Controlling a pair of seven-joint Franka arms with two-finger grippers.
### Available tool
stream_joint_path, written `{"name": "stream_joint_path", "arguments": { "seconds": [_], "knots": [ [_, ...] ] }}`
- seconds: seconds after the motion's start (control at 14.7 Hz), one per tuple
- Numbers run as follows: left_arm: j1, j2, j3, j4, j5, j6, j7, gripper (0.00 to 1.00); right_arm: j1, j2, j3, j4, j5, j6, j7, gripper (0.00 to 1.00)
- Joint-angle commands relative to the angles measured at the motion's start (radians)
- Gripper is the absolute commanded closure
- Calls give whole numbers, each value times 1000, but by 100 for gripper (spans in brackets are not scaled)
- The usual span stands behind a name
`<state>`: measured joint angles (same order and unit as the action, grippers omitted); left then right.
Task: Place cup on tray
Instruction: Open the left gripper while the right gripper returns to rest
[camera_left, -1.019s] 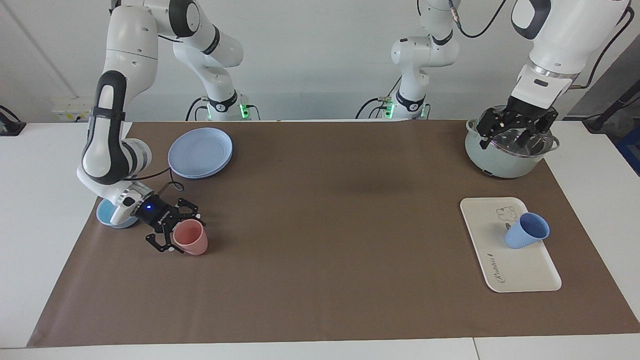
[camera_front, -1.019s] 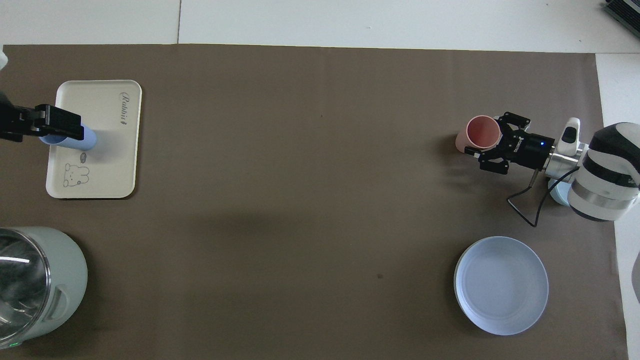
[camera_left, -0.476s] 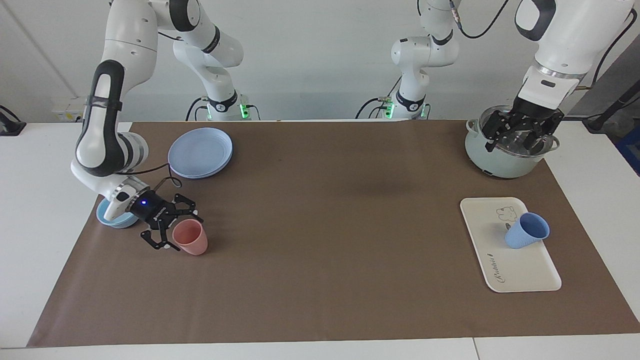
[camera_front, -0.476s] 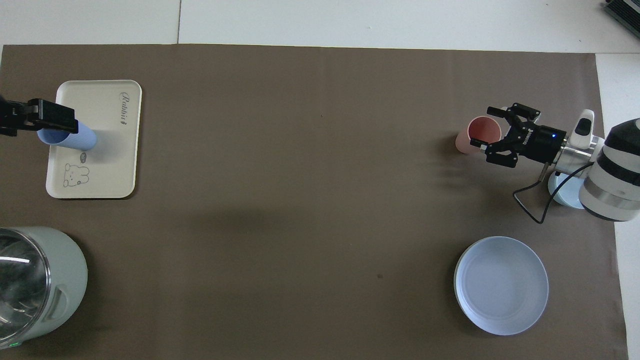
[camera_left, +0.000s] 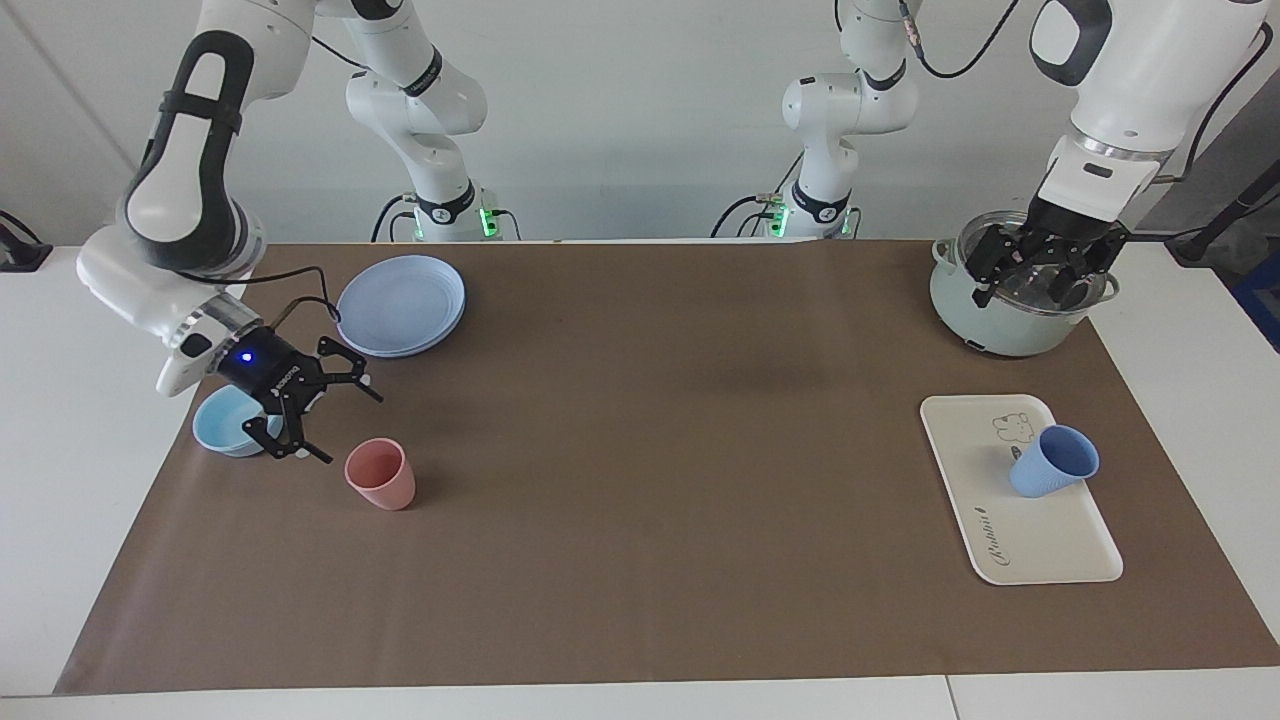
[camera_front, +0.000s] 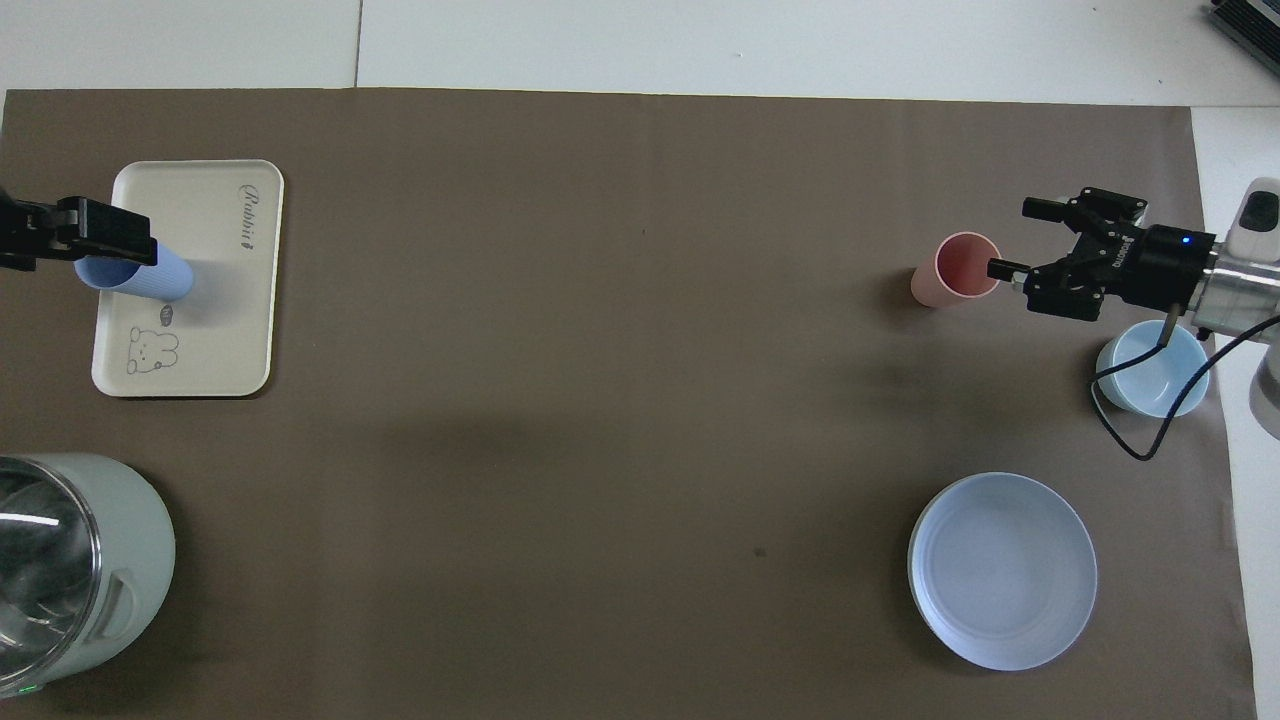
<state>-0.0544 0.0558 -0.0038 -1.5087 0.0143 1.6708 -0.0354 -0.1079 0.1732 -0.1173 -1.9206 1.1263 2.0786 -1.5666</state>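
Change: right gripper (camera_left: 312, 415) is rising and pulling away from the salmon-pink tapered plastic tumbler (camera_left: 380, 474), which it was flanking a second ago; left gripper (camera_left: 1038, 268) is holding almost still over the tray.
Tray: cream-white rectangular plastic tray with a bear drawing (camera_left: 1020, 495) is lying toward the left arm's end of the table.
Cup: small periwinkle-blue tapered plastic tumbler (camera_left: 1052, 461) is sitting on that tray, upright, free of any grip.
Pink tumbler: standing upright and untouched, toward the right arm's end.
Right gripper: hanging near the pink tumbler, fingers spread, carrying nothing.
Plate: round pale-blue plate (camera_left: 401, 305) is lying nearer the robots.
Left gripper: hovering over the tray, fingers spread and empty.
Meaning: placement is looking finished; right arm is seemingly retreating.
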Motion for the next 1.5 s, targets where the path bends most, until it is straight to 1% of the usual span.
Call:
{"name": "stream_joint_path", "arguments": {
  "seconds": [0.0,0.14,0.2,0.41,0.61,0.68,0.75,0.95,1.02,1.22,1.29,1.36,1.43],
  "knots": [
    [8,-51,-4,-91,12,-11,23,0,43,-37,-1,41,-191,63,260,0],
    [1,-68,-4,-122,12,-10,15,0,102,-87,-1,48,-389,127,519,0],
    [1,-70,-4,-125,12,-13,17,0,125,-110,1,48,-499,136,645,0],
    [2,-70,-4,-123,12,-31,18,0,169,-162,7,60,-745,130,961,0],
    [2,-70,-4,-123,12,-13,17,0,206,-204,10,60,-948,94,1245,0],
    [1,-70,-4,-123,12,9,17,0,212,-211,10,66,-991,49,1311,0],
    [1,-67,-4,-123,12,33,17,0,212,-213,10,87,-1008,-13,1370,0],
    [-4,-60,-7,-123,12,55,15,0,183,-199,7,230,-1020,-277,1565,0],
    [-4,-59,-10,-117,12,53,14,0,171,-198,7,268,-1042,-354,1592,0],
    [25,-54,-28,-114,10,49,15,0,168,-204,-4,327,-1105,-519,1597,0],
    [78,-54,-71,-114,10,47,17,0,169,-205,-4,348,-1115,-578,1599,0],
    [115,-54,-123,-114,10,41,15,0,169,-211,-2,345,-1116,-591,1599,0],
    [128,-54,-139,-114,10,38,15,0,169,-215,-4,341,-1117,-589,1599,0]
  ]
}}
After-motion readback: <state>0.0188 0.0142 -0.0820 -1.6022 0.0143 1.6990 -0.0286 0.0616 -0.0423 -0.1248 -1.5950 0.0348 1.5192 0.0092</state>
